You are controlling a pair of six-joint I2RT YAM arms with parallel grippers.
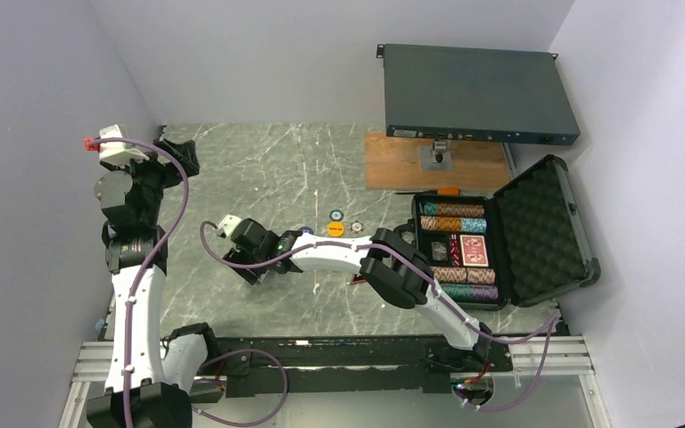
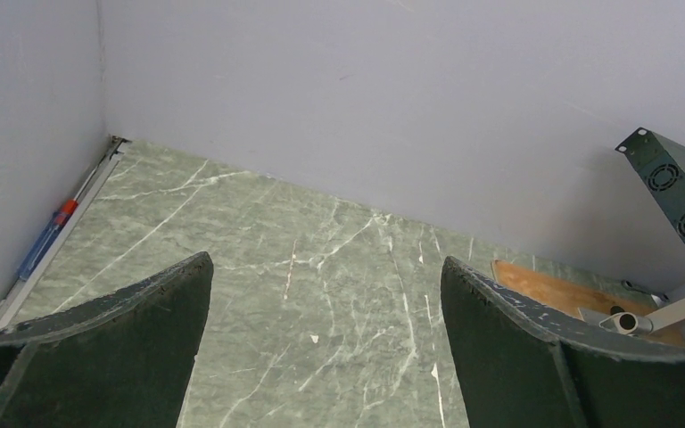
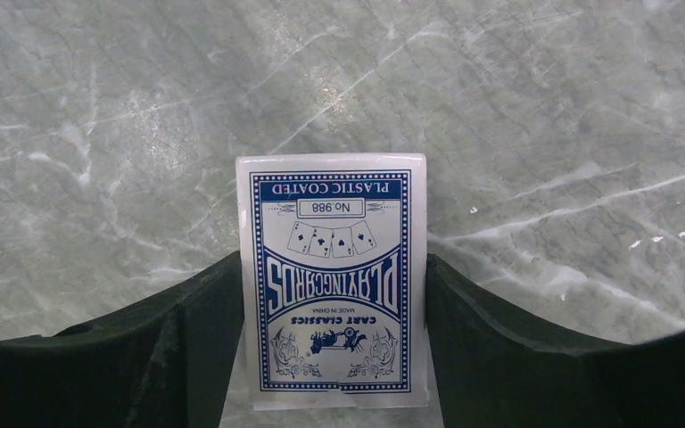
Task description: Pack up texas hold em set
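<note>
My right gripper (image 3: pixel 332 263) has its jaws pressed on both long edges of the blue card deck (image 3: pixel 334 294), low centre of the wrist view, flat on the table (image 3: pixel 143 107). I should squeeze evenly and lift level toward the case (image 1: pixel 540 227) at right. My left gripper (image 2: pixel 325 263) has its jaws wide, holding nothing.

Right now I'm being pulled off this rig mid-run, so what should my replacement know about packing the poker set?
Left gripper: open, empty, at the table's far left.
Right gripper: shut on the blue card deck, mid-table.
Case: open at right; chip rows and a red deck already inside.
Left to do: pack the blue deck, gather the round buttons from the table, close the lid.
</note>
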